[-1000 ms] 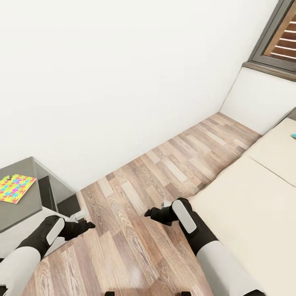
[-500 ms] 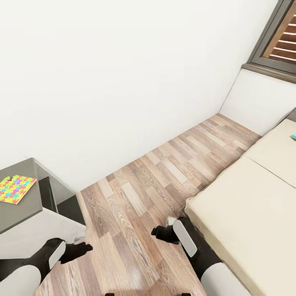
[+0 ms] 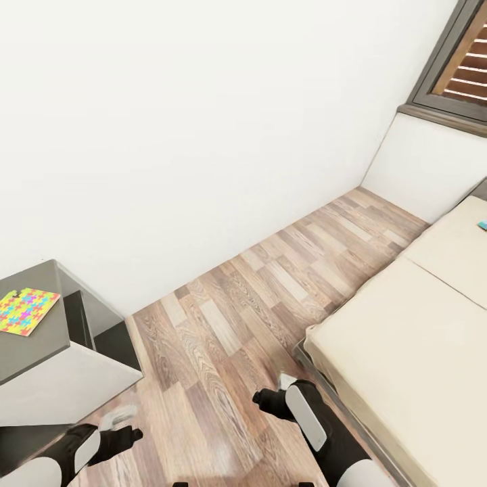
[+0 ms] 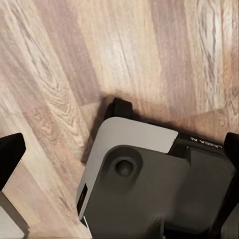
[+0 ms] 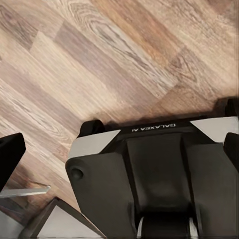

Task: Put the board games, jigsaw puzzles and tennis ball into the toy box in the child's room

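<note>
One jigsaw puzzle (image 3: 27, 311) lies flat on the dark grey cabinet section of the table (image 3: 37, 355) at the far left of the head view. At the right stretches the cream bed (image 3: 419, 338), and a small blue board game (image 3: 483, 224) peeks in at its far edge. My left gripper (image 3: 127, 436) hangs low over the floor beside the cabinet, well below the puzzle. My right gripper (image 3: 265, 400) hovers over the floor near the bed's corner. In the wrist views, the left gripper (image 4: 119, 149) and right gripper (image 5: 121, 152) are open and hold nothing.
A strip of wood-plank floor (image 3: 270, 284) runs between the cabinet and the bed toward a white wall (image 3: 203, 135). A dark-framed window with brown slats (image 3: 463, 67) sits at the top right. Both wrist views look down on my own grey base (image 4: 149, 189).
Both arms have drawn down and back toward the bottom of the head view, uncovering the cabinet's front and the bed's corner. The room itself has hardly shifted.
</note>
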Controlling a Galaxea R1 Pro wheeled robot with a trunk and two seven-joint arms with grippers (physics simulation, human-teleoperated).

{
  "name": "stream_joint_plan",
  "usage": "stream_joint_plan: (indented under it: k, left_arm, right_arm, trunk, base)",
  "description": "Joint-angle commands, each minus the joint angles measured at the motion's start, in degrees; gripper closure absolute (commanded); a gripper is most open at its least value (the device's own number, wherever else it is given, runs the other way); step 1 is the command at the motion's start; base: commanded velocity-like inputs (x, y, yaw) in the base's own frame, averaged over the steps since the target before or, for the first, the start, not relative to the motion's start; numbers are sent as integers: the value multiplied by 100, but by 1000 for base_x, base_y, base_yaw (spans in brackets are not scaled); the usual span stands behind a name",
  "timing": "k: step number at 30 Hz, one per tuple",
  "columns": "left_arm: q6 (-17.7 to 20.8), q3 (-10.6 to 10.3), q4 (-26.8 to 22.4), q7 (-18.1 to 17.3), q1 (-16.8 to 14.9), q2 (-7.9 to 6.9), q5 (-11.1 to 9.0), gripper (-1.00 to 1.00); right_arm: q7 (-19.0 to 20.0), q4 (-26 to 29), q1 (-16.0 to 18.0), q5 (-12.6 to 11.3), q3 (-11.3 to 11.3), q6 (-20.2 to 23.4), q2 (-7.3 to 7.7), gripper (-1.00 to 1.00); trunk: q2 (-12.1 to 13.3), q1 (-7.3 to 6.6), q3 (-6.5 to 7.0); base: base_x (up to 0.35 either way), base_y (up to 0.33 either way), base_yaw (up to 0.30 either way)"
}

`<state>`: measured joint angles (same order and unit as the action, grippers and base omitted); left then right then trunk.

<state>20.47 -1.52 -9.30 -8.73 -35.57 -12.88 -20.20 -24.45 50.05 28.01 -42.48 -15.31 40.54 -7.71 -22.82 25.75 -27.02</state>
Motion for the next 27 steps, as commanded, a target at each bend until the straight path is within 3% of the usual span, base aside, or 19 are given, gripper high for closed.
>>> stream_joint_plan:
  k: [1, 11, 27]
  left_arm:
    - [-12, -14, 3, -7, 16, 0, -29, -100]
    - [-247, -48, 107, -4, 129, 35, 29, -100]
    - [-196, -54, 113, -15, 147, 39, 25, -100]
  right_arm:
    - [-58, 7, -31, -58, -18, -15, 4, -100]
    - [-57, -11, -400, -53, -56, -635, 16, -100]
    - [-60, -27, -468, -42, -310, -874, 15, -100]
  trunk:
    - [-9, 3, -8]
    - [-9, 3, 14]
    - [-9, 3, 154]
  base:
    - [0, 0, 0]
    - [0, 0, 0]
    - [0, 0, 0]
